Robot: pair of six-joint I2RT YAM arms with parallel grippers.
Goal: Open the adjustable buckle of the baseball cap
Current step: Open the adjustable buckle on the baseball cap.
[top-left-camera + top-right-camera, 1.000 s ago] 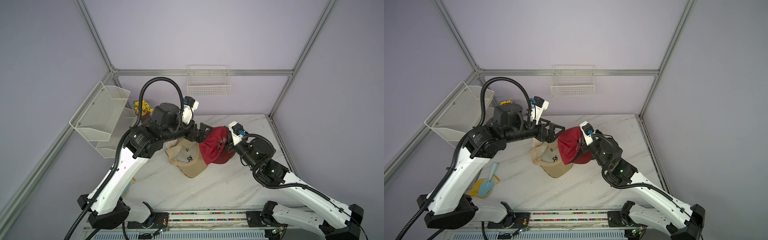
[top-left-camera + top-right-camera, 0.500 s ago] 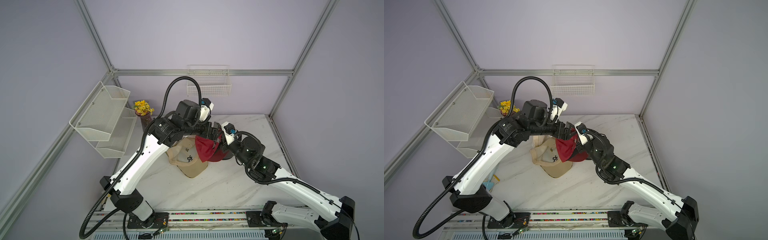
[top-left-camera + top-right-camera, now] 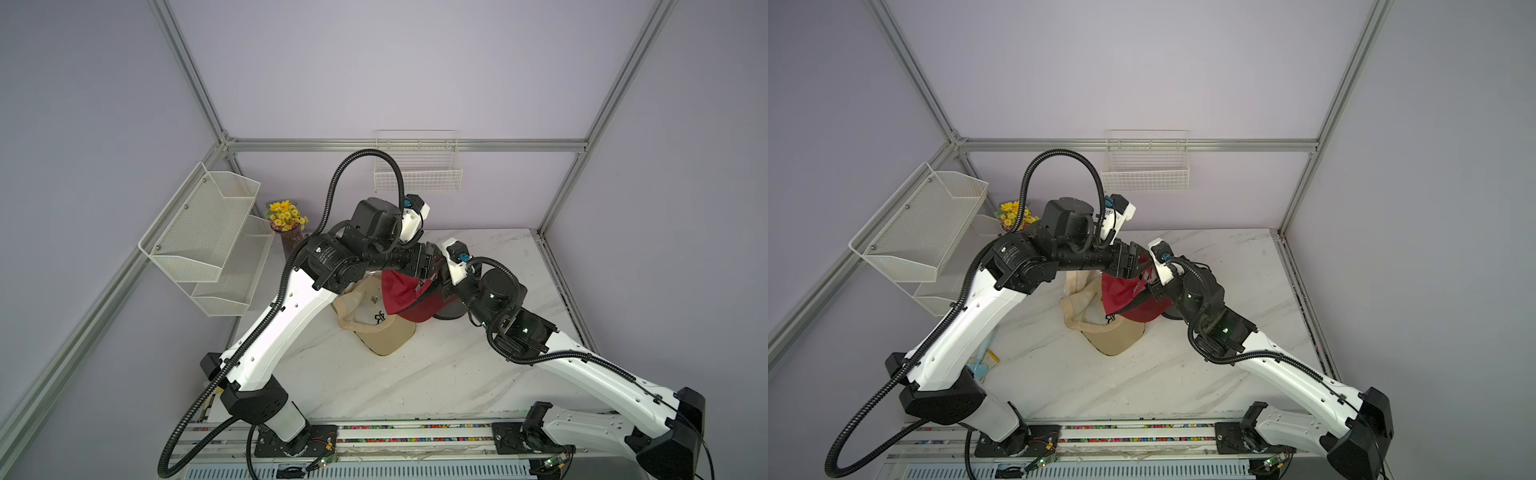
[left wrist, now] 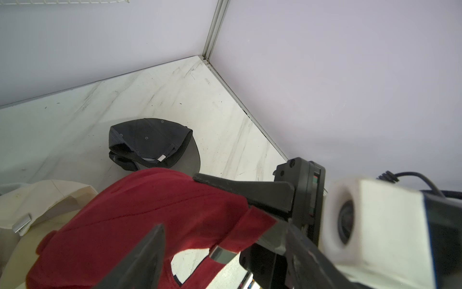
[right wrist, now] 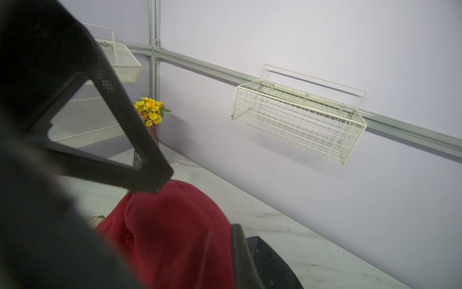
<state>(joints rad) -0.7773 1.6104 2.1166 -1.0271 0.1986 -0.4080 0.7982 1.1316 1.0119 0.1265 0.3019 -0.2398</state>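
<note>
The red baseball cap (image 3: 400, 291) (image 3: 1121, 291) hangs above the table's middle, held between my two arms. My right gripper (image 3: 441, 283) (image 3: 1149, 283) is shut on the cap's rear edge; one finger (image 5: 240, 252) presses against the red cloth (image 5: 175, 225). My left gripper (image 3: 430, 266) (image 4: 223, 231) meets it from the left, open. Its jaws stand on either side of the rear strap. The silver metal buckle (image 4: 222, 254) sits on that strap between them, over the cap's back opening. Neither left finger visibly touches the buckle.
A beige cap (image 3: 386, 328) (image 4: 37, 212) lies upside down under the red one. A dark grey cap (image 4: 150, 142) (image 3: 451, 309) lies just right of it. A wire basket (image 3: 417, 174) hangs on the back wall; mesh shelves (image 3: 203, 232) and a flower vase (image 3: 286, 216) stand at the left.
My left arm has swung right and brought its gripper onto the rear of the red cap, and its jaws have narrowed a little. The right arm has drawn the cap slightly leftward.
</note>
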